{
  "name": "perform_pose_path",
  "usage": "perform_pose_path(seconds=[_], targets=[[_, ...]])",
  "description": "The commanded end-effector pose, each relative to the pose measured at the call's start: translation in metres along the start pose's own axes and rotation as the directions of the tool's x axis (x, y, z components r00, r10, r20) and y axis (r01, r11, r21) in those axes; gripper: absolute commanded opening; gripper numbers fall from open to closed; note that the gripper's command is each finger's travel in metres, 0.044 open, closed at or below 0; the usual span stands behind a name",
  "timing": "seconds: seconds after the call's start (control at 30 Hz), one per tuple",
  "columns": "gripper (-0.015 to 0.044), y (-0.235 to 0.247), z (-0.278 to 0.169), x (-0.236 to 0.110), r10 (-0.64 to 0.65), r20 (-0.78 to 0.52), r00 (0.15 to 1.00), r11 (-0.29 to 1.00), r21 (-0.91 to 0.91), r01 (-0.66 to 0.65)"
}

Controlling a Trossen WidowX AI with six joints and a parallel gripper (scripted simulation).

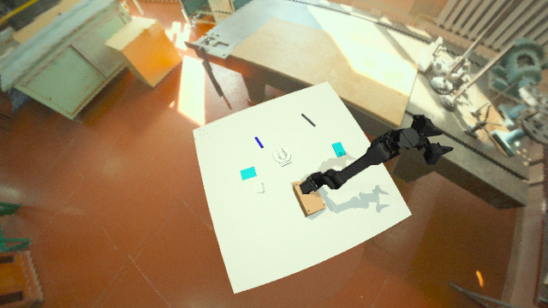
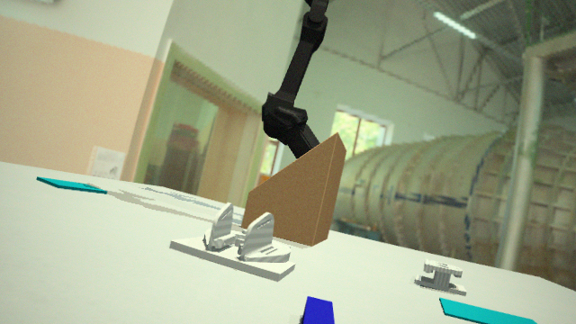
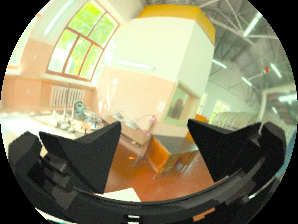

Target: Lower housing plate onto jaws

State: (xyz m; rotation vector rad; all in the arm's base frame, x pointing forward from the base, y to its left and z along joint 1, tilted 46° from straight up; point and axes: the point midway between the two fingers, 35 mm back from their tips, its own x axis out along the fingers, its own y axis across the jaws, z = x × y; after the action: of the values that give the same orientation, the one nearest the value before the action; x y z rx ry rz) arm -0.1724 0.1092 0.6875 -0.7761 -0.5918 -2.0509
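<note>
With the black two-fingered claw [image 1: 446, 140] [image 3: 156, 124] spread and empty, what is probably the housing plate, a small pale-grey stepped plastic piece [image 1: 259, 187] [image 2: 442, 275] at the exterior view's lower right, could jam on the upright grey plastic jaws [image 1: 282, 155] [image 2: 260, 235] if lowered tilted.

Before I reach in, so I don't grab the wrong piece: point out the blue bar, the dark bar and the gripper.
blue bar [image 1: 259, 142] [image 2: 319, 310]: top view, middle; exterior view, visible face
dark bar [image 1: 308, 120]: top view, middle
gripper [image 1: 447, 141] [image 3: 156, 124]: top and wrist views, midway between fingertips
</note>
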Motion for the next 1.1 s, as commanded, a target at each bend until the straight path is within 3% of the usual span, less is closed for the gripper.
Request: perform_pose_path(seconds=[0.0,0.57,1.07], targets=[[0.0426,0.0,0.0,0.0,0.0,0.0,1.0,1.0,0.0,0.0],[0.044,0.112,-0.044,0.046,0.3,-0.045,0.953,0.953,0.057,-0.297],[0.044,0.264,-0.088,0.045,0.603,-0.135,0.786,0.798,0.095,-0.596]])
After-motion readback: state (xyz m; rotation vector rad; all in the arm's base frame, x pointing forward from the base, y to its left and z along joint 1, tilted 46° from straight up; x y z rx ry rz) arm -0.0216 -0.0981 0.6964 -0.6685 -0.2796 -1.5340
